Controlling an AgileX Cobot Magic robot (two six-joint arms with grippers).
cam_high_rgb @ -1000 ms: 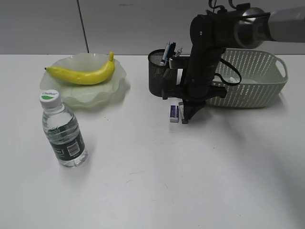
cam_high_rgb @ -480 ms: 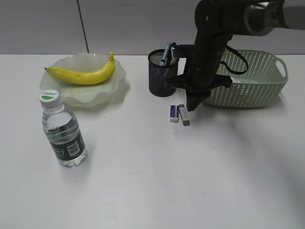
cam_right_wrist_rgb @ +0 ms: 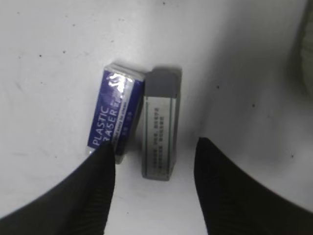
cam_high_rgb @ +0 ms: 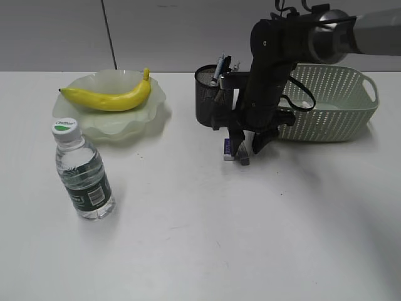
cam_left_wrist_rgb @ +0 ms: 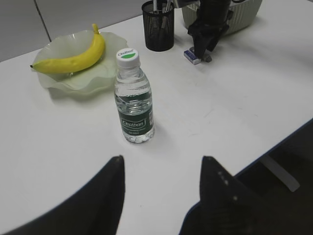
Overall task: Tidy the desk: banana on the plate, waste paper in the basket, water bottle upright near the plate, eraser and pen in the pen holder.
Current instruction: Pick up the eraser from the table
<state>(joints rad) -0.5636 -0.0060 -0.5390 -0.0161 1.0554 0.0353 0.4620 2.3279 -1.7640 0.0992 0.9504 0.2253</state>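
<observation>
Two erasers lie side by side on the desk (cam_high_rgb: 188,238) in front of the pen holder (cam_high_rgb: 208,100): a blue-sleeved one (cam_right_wrist_rgb: 113,117) and a grey one (cam_right_wrist_rgb: 160,129). My right gripper (cam_right_wrist_rgb: 154,147) is open just above them, with the grey eraser between its fingers; it also shows in the exterior view (cam_high_rgb: 247,145). Pens (cam_high_rgb: 219,66) stand in the holder. The banana (cam_high_rgb: 109,98) lies on the plate (cam_high_rgb: 94,130). The water bottle (cam_high_rgb: 81,172) stands upright in front of the plate. My left gripper (cam_left_wrist_rgb: 161,161) is open and empty, well short of the bottle (cam_left_wrist_rgb: 134,105). A bit of the waste paper is visible in the green basket.
The green basket (cam_high_rgb: 338,119) stands right of the pen holder, behind my right arm. The left wrist view shows the desk's front edge (cam_left_wrist_rgb: 274,142) at the lower right.
My right gripper rose off the erasers half a second ago and has come back down over them, open. The bottle, banana and plate have not moved.
</observation>
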